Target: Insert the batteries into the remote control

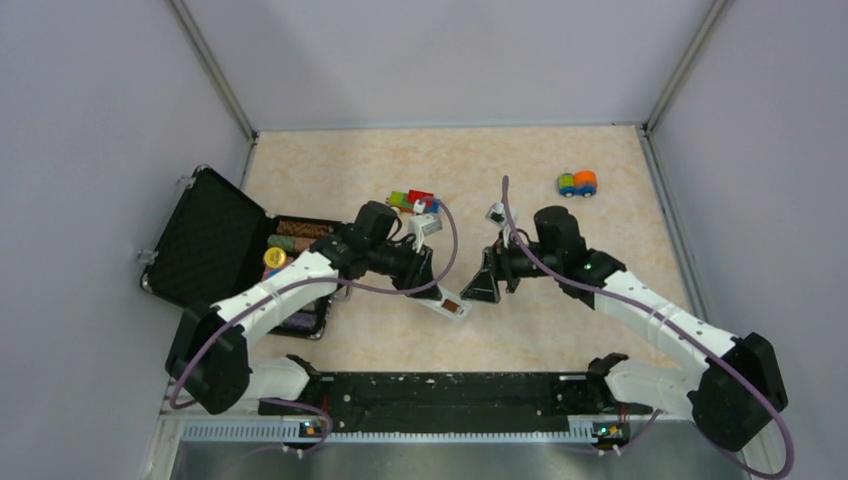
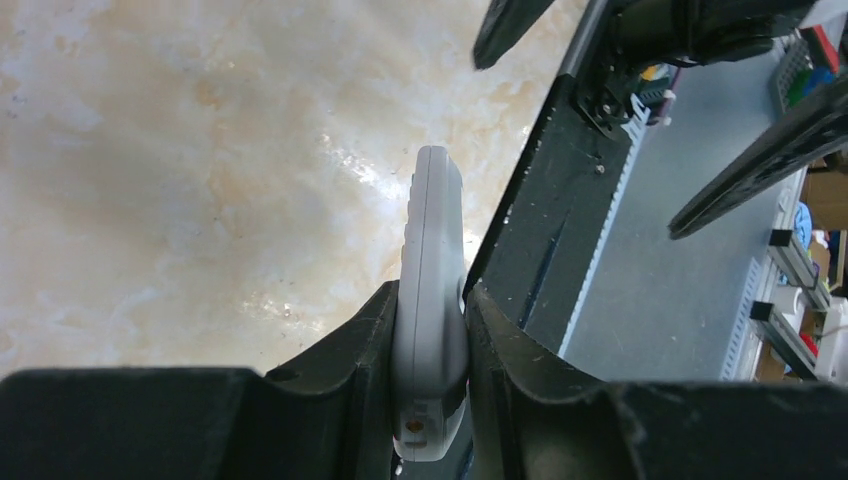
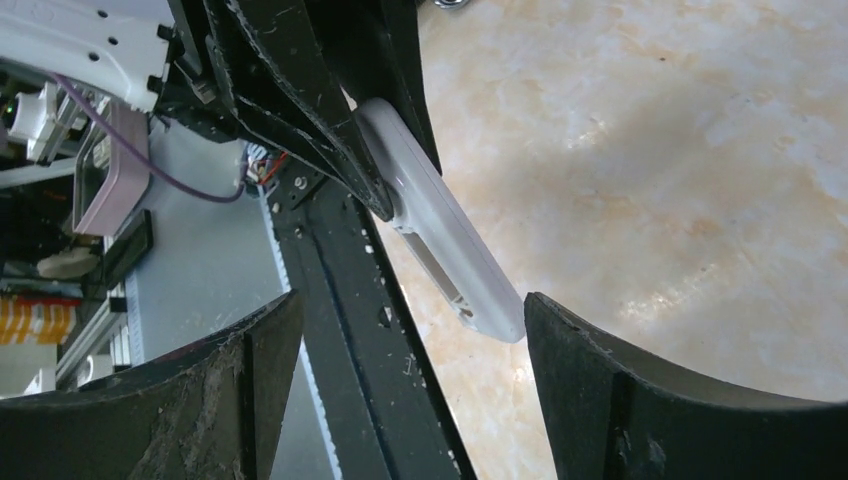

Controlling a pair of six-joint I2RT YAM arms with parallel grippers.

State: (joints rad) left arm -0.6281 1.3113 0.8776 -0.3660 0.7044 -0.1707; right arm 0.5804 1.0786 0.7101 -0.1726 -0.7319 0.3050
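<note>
The remote control (image 1: pixel 447 301) is clamped at one end in the left gripper (image 1: pixel 425 283) and held over the tabletop (image 1: pixel 400 160), with its long axis running rightward and nearward. Its free end is pointed at the right gripper (image 1: pixel 486 284), which is spread wide just beside it and is the nearer free arm.
</note>
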